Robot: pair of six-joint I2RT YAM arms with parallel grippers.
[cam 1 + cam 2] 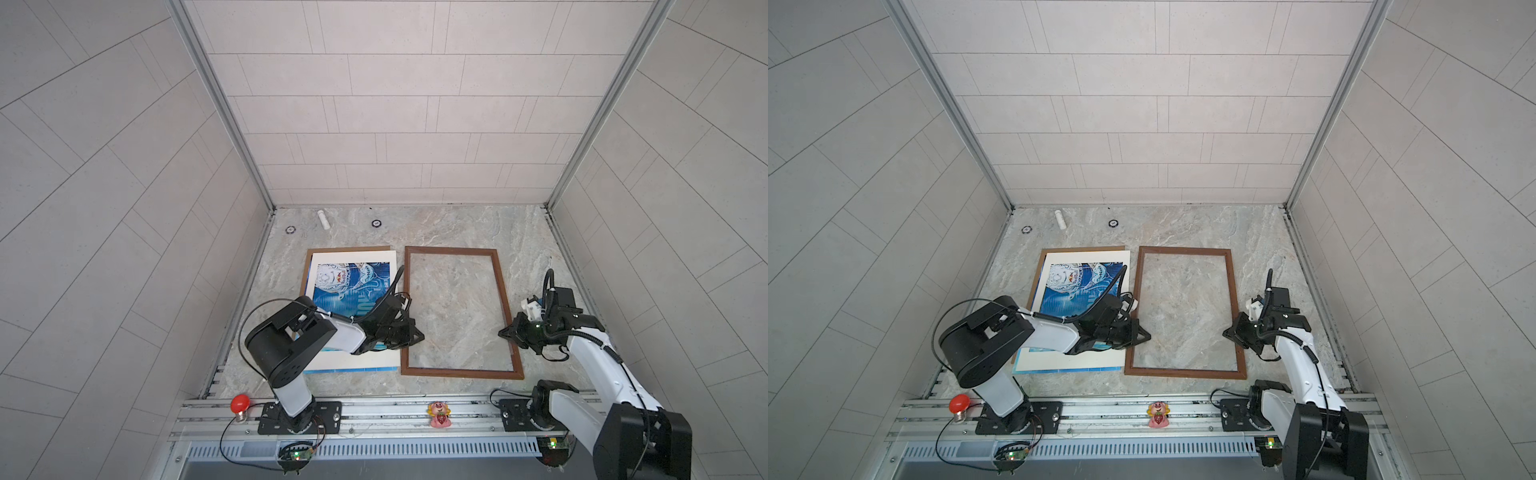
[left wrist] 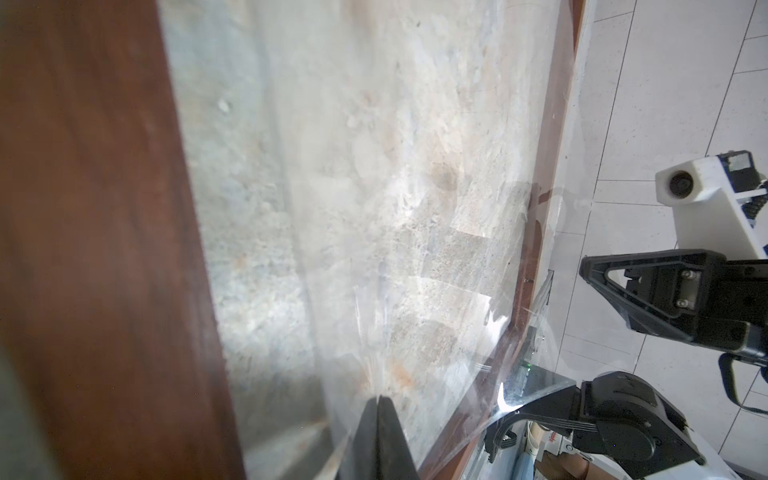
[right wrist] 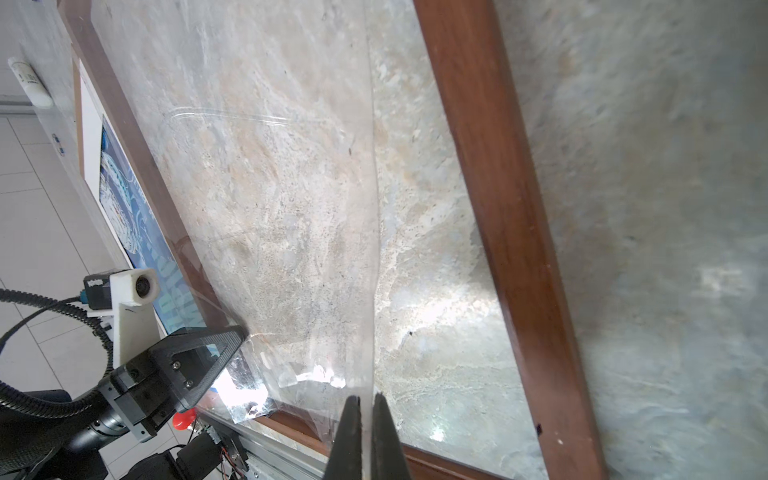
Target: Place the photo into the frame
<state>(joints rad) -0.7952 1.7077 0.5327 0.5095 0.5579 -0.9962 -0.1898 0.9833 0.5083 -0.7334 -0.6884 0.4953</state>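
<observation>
Two grippers: left gripper [image 1: 420,336] and right gripper [image 1: 501,332] each pinched clear sheet [image 3: 270,187] (thin, glossy, bowed).
Frame [image 1: 461,372]: thin brown wood rectangle.
Photo [image 1: 353,282]: blue, cream-bordered.

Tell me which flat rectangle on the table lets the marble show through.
The dark-brown wooden frame, right of the photo: the marble table shows inside its border. The photo and the brown backing board under it are opaque.
</observation>
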